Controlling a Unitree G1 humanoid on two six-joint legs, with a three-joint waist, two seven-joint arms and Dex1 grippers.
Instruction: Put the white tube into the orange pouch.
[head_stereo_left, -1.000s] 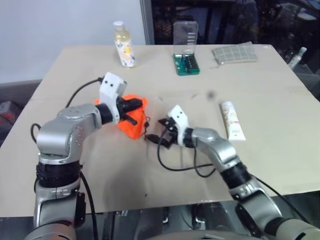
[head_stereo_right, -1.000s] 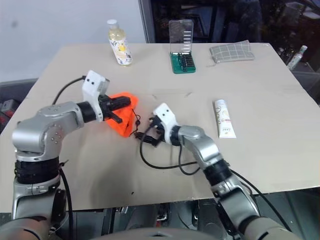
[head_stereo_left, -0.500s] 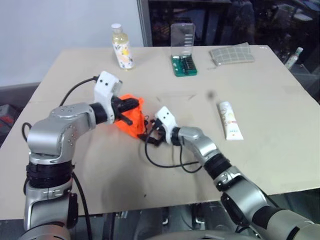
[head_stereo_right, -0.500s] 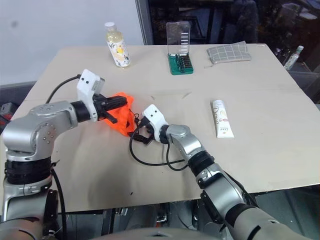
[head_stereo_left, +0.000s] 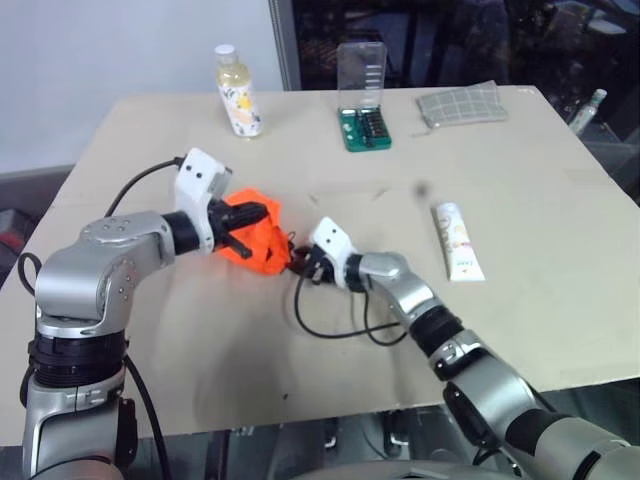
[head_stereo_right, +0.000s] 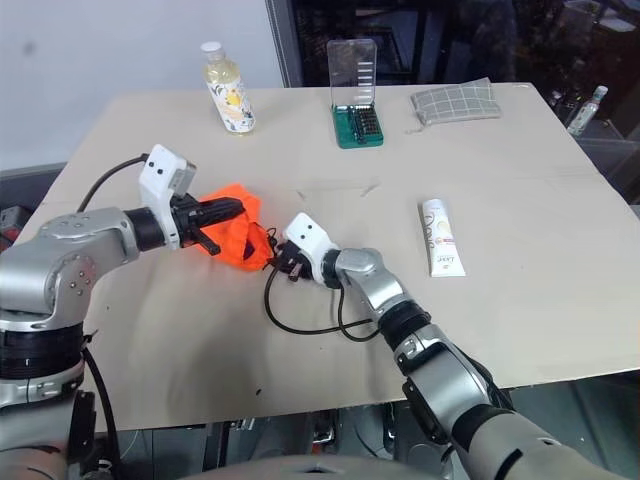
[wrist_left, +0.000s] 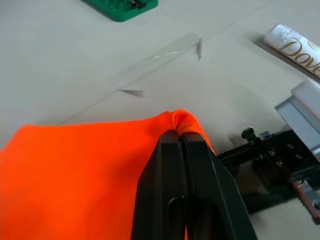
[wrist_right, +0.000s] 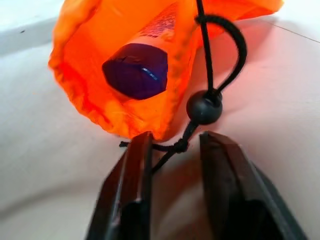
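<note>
From the head, the left gripper (head_stereo_left: 262, 213) pinches the orange pouch (head_stereo_left: 252, 236) while the white tube (head_stereo_left: 458, 241) lies apart on the counter (head_stereo_left: 560, 200); the left wrist shows fingers (wrist_left: 186, 165) clamped on fabric; the right wrist shows the right gripper (wrist_right: 172, 150) partly open around the black cord (wrist_right: 170, 150) at the pouch's mouth.

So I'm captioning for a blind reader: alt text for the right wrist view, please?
The right gripper has its fingers parted around the black cord at the mouth of the orange pouch, which gapes open showing a dark-capped item inside.

The right hand (wrist_right: 172, 165) has closed in on the orange pouch's (head_stereo_right: 228, 232) mouth.
</note>
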